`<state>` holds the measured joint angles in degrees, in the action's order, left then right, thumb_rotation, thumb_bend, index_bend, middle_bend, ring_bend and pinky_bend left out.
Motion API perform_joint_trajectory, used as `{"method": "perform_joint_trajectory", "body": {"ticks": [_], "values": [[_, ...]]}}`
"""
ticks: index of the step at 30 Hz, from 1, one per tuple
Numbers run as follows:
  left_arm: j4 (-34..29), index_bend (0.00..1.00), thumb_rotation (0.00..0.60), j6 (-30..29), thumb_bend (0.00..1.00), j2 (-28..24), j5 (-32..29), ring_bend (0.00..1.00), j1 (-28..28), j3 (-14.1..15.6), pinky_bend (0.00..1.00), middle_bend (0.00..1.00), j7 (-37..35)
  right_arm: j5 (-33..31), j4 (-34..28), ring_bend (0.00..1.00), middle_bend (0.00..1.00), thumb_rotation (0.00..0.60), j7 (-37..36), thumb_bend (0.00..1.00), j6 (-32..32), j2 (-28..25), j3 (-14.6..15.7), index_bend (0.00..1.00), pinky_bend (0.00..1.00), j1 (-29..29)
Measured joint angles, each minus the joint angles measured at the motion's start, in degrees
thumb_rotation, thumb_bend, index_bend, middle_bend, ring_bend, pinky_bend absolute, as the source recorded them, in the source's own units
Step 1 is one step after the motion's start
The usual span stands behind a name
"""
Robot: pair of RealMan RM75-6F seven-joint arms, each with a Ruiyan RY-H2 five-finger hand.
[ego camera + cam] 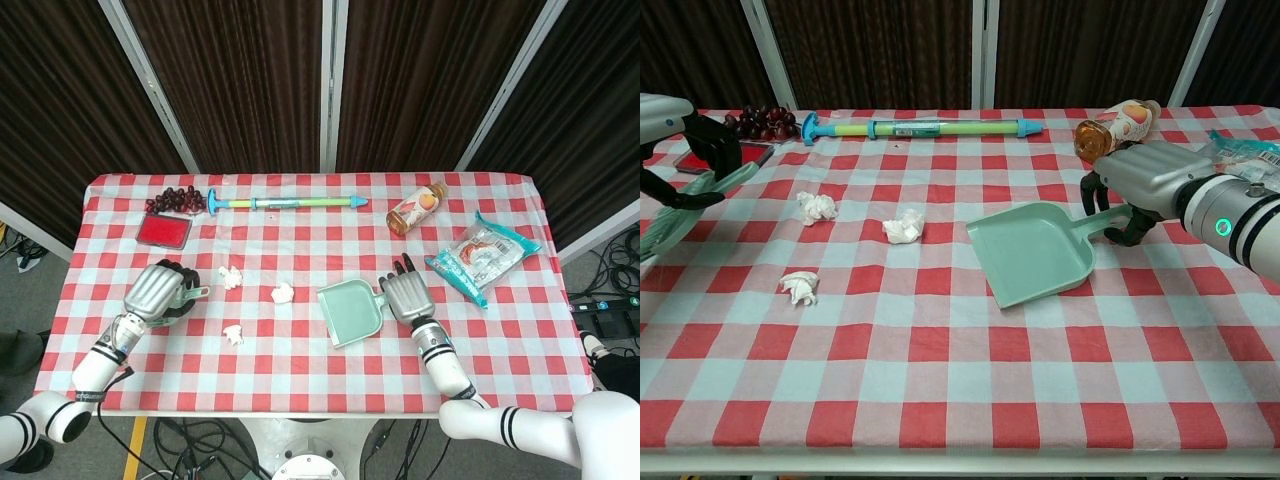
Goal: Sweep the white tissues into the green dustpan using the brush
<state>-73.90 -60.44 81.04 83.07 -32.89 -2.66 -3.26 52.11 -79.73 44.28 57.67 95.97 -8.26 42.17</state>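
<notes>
The green dustpan (350,312) (1035,254) lies skewed right of the table's middle, its mouth facing the near left. My right hand (403,296) (1140,180) grips its handle (1105,222), fingers curled around it. Three white tissues lie left of the pan: one far left (817,207) (231,276), one closest to the pan (903,226) (283,293), and one nearer the front (800,287) (233,334). At the left edge my left hand (157,293) (680,150) holds the pale green brush (680,212), well apart from the tissues.
A long toy water pump (280,203) lies along the back. Dark grapes (178,198) and a red tray (164,231) sit at the back left. A tipped bottle (415,209) and a snack bag (485,252) lie at the right, close behind my right hand.
</notes>
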Motion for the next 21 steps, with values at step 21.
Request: {"method": "perform_joint_trajectory", "body": {"ticks": [21], "values": [[12.4,0.51,0.6,7.7,0.41,7.7,-0.9,0.41,-7.0,-3.2,0.38,0.54,-8.4,-9.1,-5.3,0.3,0.57,0.6,4.8,0.43,0.6,-2.1,-3.2,0.68,0.07,4.9]]}}
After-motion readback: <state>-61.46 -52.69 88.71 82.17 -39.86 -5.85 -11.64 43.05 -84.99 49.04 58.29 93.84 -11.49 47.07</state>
